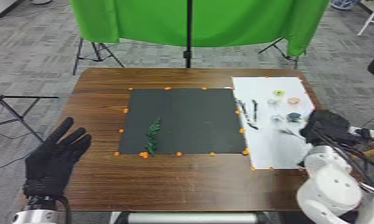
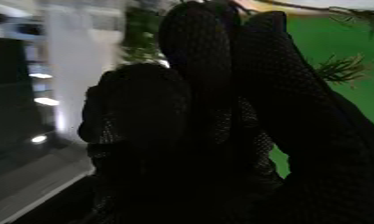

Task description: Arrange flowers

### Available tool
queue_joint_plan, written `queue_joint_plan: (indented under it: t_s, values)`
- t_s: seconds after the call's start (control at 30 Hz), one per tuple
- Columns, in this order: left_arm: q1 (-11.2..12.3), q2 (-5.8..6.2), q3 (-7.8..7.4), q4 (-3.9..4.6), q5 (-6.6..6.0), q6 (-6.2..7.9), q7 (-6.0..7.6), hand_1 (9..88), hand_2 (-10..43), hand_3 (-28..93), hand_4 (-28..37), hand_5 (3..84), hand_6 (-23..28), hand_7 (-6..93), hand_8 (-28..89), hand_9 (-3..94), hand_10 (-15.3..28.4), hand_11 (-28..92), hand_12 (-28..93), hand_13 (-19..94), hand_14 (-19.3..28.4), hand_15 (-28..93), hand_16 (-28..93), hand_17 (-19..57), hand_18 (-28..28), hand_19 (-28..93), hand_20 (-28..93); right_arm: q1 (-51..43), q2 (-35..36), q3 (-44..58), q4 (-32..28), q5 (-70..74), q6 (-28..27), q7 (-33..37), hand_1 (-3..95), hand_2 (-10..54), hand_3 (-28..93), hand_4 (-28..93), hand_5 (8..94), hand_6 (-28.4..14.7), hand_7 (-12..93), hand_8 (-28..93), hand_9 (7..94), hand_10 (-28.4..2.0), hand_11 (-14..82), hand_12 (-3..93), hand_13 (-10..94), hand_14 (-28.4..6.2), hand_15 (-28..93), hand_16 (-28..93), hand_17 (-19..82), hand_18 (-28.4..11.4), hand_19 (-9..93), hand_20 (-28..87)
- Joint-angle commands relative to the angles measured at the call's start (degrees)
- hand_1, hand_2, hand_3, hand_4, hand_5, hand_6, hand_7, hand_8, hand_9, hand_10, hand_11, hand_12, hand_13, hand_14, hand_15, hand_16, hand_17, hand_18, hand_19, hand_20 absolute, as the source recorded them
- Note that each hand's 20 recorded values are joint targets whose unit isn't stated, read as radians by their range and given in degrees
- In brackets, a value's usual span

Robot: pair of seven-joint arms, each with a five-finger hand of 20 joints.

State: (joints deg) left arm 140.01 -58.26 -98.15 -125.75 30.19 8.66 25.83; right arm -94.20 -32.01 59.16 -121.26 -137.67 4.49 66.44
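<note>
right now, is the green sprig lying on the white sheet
No, the green sprig lies on the dark mat, left of the white sheet.

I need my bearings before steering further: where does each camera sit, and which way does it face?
Head view: on the robot's head, looking forward and down at the brown wooden table, with a hanging green cloth beyond; the black-gloved left hand and right hand show.
Right wrist view: on the right arm's wrist, looking out along the right hand towards a needle-leaved green sprig.
Shared: the right hand; the wrist view's green backdrop may be that cloth.
</note>
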Motion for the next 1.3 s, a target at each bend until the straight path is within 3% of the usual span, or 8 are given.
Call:
queue_joint_plan:
  t_s: [0.03, 0.17, 0.47, 0.67, 0.73, 0.87, 1.17, 1.3]
  values:
    - [1.5, 1.6, -0.65, -0.8, -0.26, 0.84, 0.35, 23.1, 3.0, 82, -25.9, 37.4, 7.4, 11.5, -9, 34.9, 20.0, 23, 12, 22, 27.4, 50, -7, -11.2, 27.3, 51, 16, 20.6, -12.5, -15.7, -0.9, 2.6, -2.3, -6.8, 54.0, -9.5, 70, -28, 90.8, -1.4, 15, 6, 93.3, -10.5, 37.4, 19.7, 84, -7.5, 66, 21, 46, -23.6, 93, 26]
    - [1.1, 1.0, -1.06, -0.91, 0.23, 0.74, -0.84, 23.2, 3.0, 82, -25.9, 37.4, 7.4, 11.5, -9, 34.9, 20.0, 22, 12, 22, 27.4, 50, -7, -11.3, 27.3, 51, 16, 28.7, -19.9, -24.6, 3.3, 4.4, -4.9, -8.9, 53.5, -9.5, 70, -28, 91.0, -1.4, 15, 7, 93.6, -10.5, 37.9, 20.1, 85, -7.6, 67, 21, 46, -23.8, 93, 27]
    - [1.1, 2.47, -1.24, -1.22, -0.48, 1.76, -1.11, 23.3, 3.1, 82, -25.7, 37.4, 7.4, 11.4, -9, 35.0, 20.1, 23, 12, 22, 27.5, 50, -7, -11.3, 27.3, 51, 16, 34.8, -29.2, -32.2, 12.7, 6.4, -10.6, -9.2, 52.2, -9.5, 69, -28, 92.0, -1.2, 16, 8, 93.7, -10.6, 41.0, 20.0, 85, -7.8, 68, 21, 46, -24.3, 93, 30]
    - [0.3, 1.3, -1.85, -1.29, 0.56, 1.28, -3.24, 23.3, 3.1, 82, -25.6, 37.6, 7.6, 11.4, -9, 35.0, 20.1, 23, 12, 22, 27.4, 50, -7, -11.2, 27.2, 51, 16, 36.8, -32.7, -34.6, 16.9, 7.4, -15.8, -8.6, 50.7, -9.5, 69, -28, 93.1, -1.1, 17, 8, 93.7, -10.8, 43.7, 19.3, 85, -8.3, 70, 21, 47, -24.9, 93, 35]
    - [0.0, 2.04, -1.39, -1.13, 0.2, 1.44, -2.56, 23.3, 3.0, 82, -25.6, 37.7, 7.6, 11.4, -9, 35.0, 20.1, 23, 12, 22, 27.4, 50, -7, -11.3, 27.2, 51, 16, 37.6, -33.3, -36.0, 18.1, 7.8, -16.9, -8.3, 49.8, -9.5, 70, -28, 93.4, -1.2, 18, 8, 93.7, -10.9, 44.6, 19.0, 86, -8.5, 70, 21, 47, -25.0, 93, 36]
    - [-1.4, 1.76, -1.04, -0.66, 0.96, 0.38, -3.83, 23.3, 3.0, 82, -25.6, 37.6, 7.6, 11.4, -9, 35.1, 20.1, 23, 12, 22, 27.5, 50, -7, -11.3, 27.2, 51, 17, 37.6, -34.4, -37.0, 19.7, 7.9, -20.1, -7.2, 47.3, -8.7, 71, -27, 93.7, -0.7, 20, 5, 93.7, -11.3, 46.7, 17.9, 86, -9.0, 71, 21, 48, -25.5, 93, 39]
    - [-2.6, 0.52, -1.02, -0.33, 1.88, -0.43, -5.97, 23.4, 3.1, 82, -25.4, 37.7, 7.6, 11.5, -10, 35.1, 20.1, 23, 12, 22, 27.4, 50, -7, -11.2, 27.2, 51, 17, 38.2, -35.2, -38.7, 21.5, 8.0, -18.8, -6.3, 42.4, -2.3, 72, -27, 93.7, 0.3, 27, -14, 93.7, -11.6, 49.8, 16.2, 88, -9.3, 72, 21, 49, -26.0, 93, 43]
    - [-3.1, 1.34, -0.37, -0.19, 1.35, -0.15, -5.29, 23.5, 3.2, 82, -25.3, 37.7, 7.6, 11.5, -9, 35.0, 20.0, 23, 12, 22, 27.4, 50, -7, -11.2, 27.2, 51, 17, 38.5, -35.9, -38.8, 22.0, 8.1, -18.0, -6.3, 42.0, -1.3, 72, -26, 93.7, 0.5, 27, -14, 93.7, -11.6, 50.5, 15.9, 88, -9.4, 72, 22, 49, -26.0, 93, 43]
